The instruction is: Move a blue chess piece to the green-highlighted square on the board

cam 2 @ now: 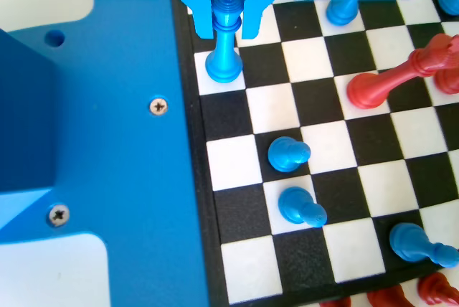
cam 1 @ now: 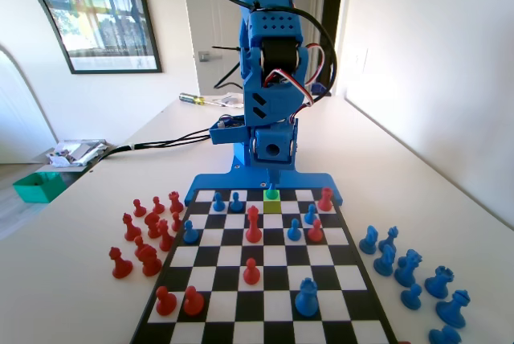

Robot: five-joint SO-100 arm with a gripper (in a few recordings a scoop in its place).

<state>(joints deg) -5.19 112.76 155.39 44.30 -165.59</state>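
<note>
Gripper (cam 2: 229,27) low at board's (cam 1: 265,312) near row, jaws astride upright blue king (cam 2: 224,49), touching or not unclear; green square (cam 1: 272,206) under the king

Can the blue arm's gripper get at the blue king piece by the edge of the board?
Probably yes: the gripper hangs right over the blue king, one jaw on each side of its top, and no other piece crowds in beside it.
</note>
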